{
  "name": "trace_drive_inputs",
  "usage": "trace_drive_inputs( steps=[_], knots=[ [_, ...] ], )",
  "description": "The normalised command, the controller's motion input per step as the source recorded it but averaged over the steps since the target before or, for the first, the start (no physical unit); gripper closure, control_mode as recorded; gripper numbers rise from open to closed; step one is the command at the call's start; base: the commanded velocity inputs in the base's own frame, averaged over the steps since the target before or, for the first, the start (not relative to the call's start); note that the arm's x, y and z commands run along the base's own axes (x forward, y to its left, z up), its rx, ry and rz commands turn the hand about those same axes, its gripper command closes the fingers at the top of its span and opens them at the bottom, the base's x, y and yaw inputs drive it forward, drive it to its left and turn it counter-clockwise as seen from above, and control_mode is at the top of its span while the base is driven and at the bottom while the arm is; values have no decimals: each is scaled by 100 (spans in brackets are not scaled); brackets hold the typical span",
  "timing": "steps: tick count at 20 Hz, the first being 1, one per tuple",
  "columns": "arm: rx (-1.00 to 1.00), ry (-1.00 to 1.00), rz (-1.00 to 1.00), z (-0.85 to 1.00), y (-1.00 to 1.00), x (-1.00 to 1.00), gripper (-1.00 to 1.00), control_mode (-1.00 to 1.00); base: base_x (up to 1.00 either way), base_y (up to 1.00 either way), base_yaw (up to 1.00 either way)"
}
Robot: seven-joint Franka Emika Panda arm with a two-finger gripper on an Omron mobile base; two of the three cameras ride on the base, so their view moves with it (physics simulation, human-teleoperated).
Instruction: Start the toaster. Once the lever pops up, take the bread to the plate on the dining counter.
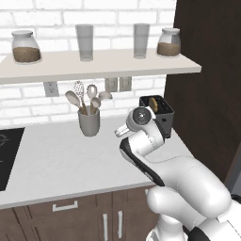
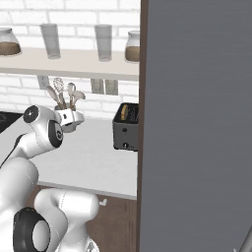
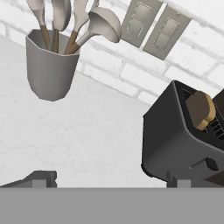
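The toaster (image 3: 175, 144) is black, and the bread (image 3: 200, 109) in its slot is tan-brown. The utensil cup (image 1: 89, 123) is grey, holding pale spoons with brown wooden handles. The table (image 1: 70, 160) is white with faint speckling, the wall white brick (image 1: 28, 101), the cabinet fronts (image 1: 70, 216) dark brown.

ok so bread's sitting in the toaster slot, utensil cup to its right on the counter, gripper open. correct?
Not quite: the utensil cup stands to the left of the toaster, not the right, as the left base view shows. The rest holds: the bread sits in the slot, and the gripper is open.
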Motion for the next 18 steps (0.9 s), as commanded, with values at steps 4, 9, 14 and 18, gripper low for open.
trace_drive_inputs(
  steps=[4, 9, 14, 18],
  knots=[
    [0, 0, 0, 0, 0, 0, -100, -100, 0, 0, 0],
    [0, 0, 0, 0, 0, 0, -100, -100, 0, 0, 0],
    [0, 0, 0, 0, 0, 0, -100, -100, 0, 0, 0],
    [0, 0, -2, 0, 3, 3, -100, -100, 0, 0, 0]
  ],
)
